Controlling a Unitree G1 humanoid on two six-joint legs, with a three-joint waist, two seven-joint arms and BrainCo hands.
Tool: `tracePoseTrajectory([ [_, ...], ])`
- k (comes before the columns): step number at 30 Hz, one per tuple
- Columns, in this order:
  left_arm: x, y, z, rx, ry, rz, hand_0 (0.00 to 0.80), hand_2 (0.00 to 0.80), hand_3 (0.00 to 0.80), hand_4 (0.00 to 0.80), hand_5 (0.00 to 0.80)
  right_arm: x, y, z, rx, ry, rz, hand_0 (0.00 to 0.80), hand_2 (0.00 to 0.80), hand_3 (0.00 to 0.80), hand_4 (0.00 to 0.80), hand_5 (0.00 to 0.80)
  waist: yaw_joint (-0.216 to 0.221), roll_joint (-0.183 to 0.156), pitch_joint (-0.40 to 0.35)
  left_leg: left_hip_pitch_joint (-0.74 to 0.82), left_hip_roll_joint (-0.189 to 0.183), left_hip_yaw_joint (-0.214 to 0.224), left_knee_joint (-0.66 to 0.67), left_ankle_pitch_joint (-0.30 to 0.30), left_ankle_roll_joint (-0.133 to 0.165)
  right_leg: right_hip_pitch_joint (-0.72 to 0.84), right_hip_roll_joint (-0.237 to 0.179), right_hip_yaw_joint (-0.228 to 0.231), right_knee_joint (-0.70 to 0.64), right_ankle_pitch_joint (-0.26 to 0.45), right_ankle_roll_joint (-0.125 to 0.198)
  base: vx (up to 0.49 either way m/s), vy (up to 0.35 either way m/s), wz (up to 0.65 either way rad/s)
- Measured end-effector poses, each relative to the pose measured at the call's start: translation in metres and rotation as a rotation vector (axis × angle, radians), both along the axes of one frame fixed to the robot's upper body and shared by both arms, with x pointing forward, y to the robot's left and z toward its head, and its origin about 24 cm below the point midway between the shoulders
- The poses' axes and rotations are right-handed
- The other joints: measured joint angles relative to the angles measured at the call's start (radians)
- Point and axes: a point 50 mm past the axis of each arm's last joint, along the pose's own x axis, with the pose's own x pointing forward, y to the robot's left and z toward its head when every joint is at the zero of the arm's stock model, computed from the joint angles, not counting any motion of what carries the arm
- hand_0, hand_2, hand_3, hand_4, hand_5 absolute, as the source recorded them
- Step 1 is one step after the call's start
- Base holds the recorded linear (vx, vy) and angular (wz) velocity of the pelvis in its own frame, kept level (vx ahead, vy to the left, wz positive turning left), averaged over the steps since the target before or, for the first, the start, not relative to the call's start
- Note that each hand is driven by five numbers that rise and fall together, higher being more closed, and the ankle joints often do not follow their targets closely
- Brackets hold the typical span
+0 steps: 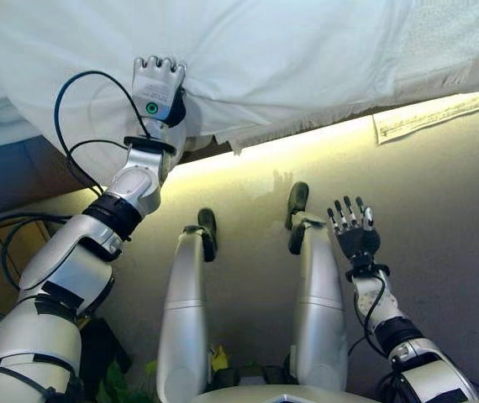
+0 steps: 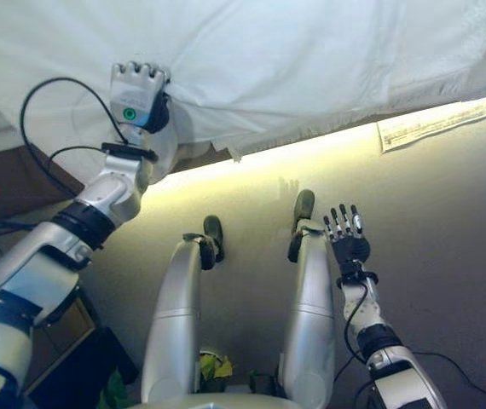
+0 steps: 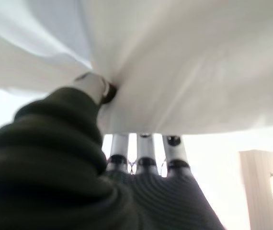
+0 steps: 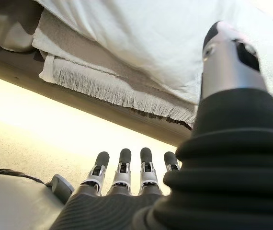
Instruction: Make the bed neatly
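A white sheet [image 1: 307, 59] hangs over the edge of the bed across the top of the eye views. My left hand [image 1: 159, 88] is raised to the sheet's lower edge and shut on it. In the left wrist view the thumb [image 3: 94, 86] presses into the cloth [image 3: 184, 72] and the fingers [image 3: 145, 152] go under its fold. My right hand [image 1: 354, 228] is low, apart from the bed, and holds nothing. Its fingers [image 4: 124, 165] are straight and open in the right wrist view.
A grey fringed blanket edge [image 4: 117, 93] shows under the white sheet [image 4: 141, 38]. A lit strip [image 1: 307, 138] runs along the floor below the bed's side. A sheet of paper [image 1: 437, 113] lies on the floor at the right. The bed's dark brown frame is at the left.
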Motion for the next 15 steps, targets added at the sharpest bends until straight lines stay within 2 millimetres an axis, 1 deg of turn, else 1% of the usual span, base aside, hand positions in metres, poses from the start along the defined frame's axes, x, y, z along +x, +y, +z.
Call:
tracePoseTrajectory([
  [3,-0.001,0.007,-0.01,-0.01,0.029,0.012,0.8,0.8,0.8,0.8,0.8,-0.003,0.0,-0.003,0.001,0.01,0.004,0.0,0.0,0.0,0.0,0.0,0.002,0.007,0.001,0.015,-0.005,-0.011,-0.003,0.0,-0.001,0.022,-0.007,-0.015,0.002,-0.006,-0.002,0.003,0.024,0.13],
  [7,-0.003,0.015,-0.024,-0.002,0.062,0.019,0.8,0.8,0.8,0.8,0.8,-0.004,0.0,-0.005,0.002,0.015,0.003,0.0,0.0,0.0,0.0,0.0,0.01,0.008,0.001,0.052,-0.009,-0.014,-0.021,0.001,-0.001,0.057,-0.014,-0.019,-0.005,-0.01,-0.001,0.023,0.035,0.05],
  [9,-0.005,0.016,-0.032,0.015,0.072,0.0,0.8,0.8,0.8,0.8,0.8,-0.008,-0.002,-0.008,0.0,0.029,-0.002,0.0,0.0,0.0,0.0,0.0,0.022,0.015,0.001,0.085,-0.01,-0.016,-0.045,0.004,-0.003,0.092,-0.016,-0.027,-0.026,-0.011,-0.001,-0.047,0.039,0.06],
  [12,-0.011,0.024,-0.044,0.01,0.078,-0.004,0.8,0.8,0.8,0.8,0.8,-0.013,-0.004,-0.015,-0.001,0.051,-0.01,0.0,0.0,0.0,0.0,0.0,0.023,0.022,0.001,0.138,-0.015,-0.026,-0.093,0.022,-0.009,0.152,-0.021,-0.049,-0.063,-0.013,0.002,0.005,0.04,0.14],
  [15,-0.016,0.032,-0.053,0.039,0.086,-0.003,0.8,0.8,0.8,0.8,0.8,-0.018,-0.007,-0.02,-0.009,0.057,-0.009,0.0,0.0,0.0,0.0,0.0,0.022,0.024,0.0,0.178,-0.02,-0.032,-0.143,0.038,-0.014,0.193,-0.029,-0.069,-0.093,-0.011,-0.004,0.035,0.034,0.15],
])
